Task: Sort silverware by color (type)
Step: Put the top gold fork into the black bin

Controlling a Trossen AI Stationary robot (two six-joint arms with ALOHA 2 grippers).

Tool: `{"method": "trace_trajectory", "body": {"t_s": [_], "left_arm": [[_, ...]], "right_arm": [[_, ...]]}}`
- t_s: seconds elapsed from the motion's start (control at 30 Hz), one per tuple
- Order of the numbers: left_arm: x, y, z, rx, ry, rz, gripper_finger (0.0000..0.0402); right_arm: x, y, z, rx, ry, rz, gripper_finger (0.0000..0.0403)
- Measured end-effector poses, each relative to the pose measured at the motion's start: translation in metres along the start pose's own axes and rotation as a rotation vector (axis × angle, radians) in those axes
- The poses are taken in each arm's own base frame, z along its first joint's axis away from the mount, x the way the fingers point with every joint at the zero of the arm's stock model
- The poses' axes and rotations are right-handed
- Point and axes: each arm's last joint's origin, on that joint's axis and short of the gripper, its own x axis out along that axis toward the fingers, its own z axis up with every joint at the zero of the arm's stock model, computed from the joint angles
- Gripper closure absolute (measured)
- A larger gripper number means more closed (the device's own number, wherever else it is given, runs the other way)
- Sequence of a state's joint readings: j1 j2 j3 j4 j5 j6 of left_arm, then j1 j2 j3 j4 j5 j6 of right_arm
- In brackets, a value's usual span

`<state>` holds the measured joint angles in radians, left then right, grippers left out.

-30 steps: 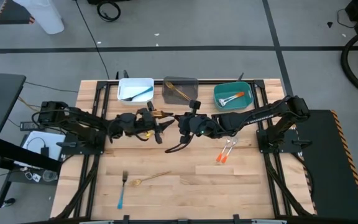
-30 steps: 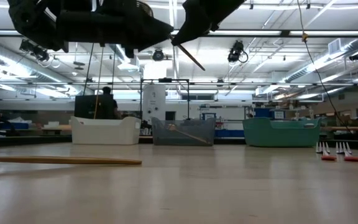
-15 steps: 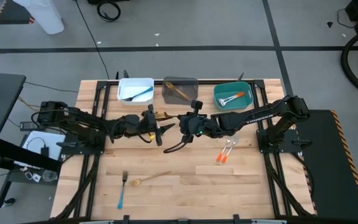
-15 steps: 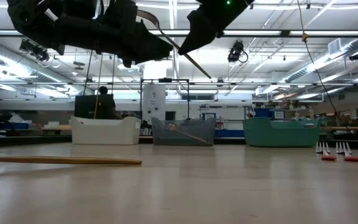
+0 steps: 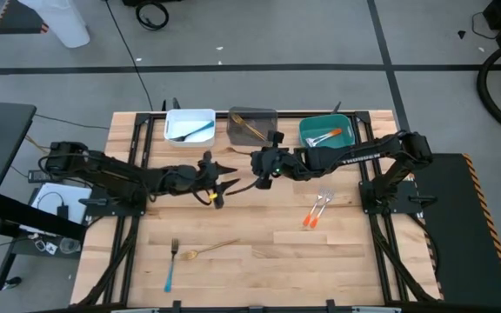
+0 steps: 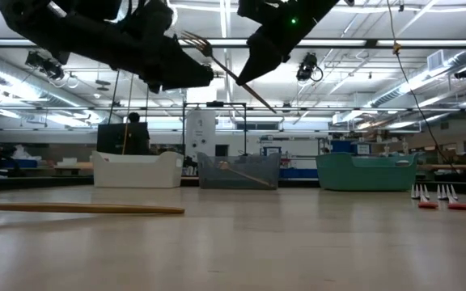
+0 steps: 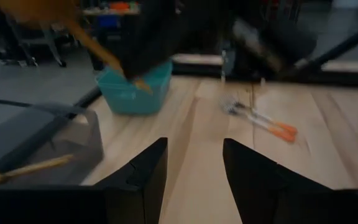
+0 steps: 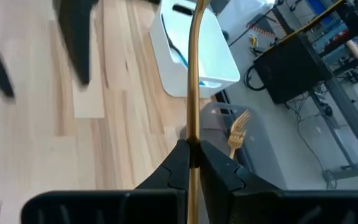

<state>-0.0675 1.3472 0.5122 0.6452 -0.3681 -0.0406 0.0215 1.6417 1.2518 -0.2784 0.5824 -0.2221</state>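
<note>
Above the wooden table's [image 5: 337, 261] far middle, the right gripper [image 8: 191, 163] pinches a slim all-gold fork [image 8: 192, 74] by its handle, apparently bound for the grey rectangular bin [image 5: 252, 127]; the left gripper [image 7: 194, 163] hangs beside it, fingers spread, empty.

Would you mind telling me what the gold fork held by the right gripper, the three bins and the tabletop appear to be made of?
Gold fork in the right gripper: probably gold-finished metal; thin, smoothly shiny shaft.
White bin, grey bin and teal bin: likely moulded plastic; uniform colour, rounded corners; the grey one looks slightly translucent.
Table: light wood; visible planks and grain.
</note>
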Motion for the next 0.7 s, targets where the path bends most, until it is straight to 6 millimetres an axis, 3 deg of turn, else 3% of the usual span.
{"method": "trace_trajectory", "body": {"t_s": [0.3,0.53,0.7], "left_arm": [[-0.012,-0.013,0.006,0.025,-0.014,-0.062,0.0237],[-0.023,-0.032,0.011,0.158,-0.061,-0.172,0.0237],[-0.025,-0.032,0.015,0.157,-0.087,-0.172,0.0237]], "right_arm": [[0.011,-0.017,-0.005,-0.036,0.029,-0.016,0.0371],[0.025,-0.035,-0.014,-0.029,0.079,-0.063,0.0371],[0.032,-0.049,-0.019,-0.005,0.093,-0.055,0.037]]}}
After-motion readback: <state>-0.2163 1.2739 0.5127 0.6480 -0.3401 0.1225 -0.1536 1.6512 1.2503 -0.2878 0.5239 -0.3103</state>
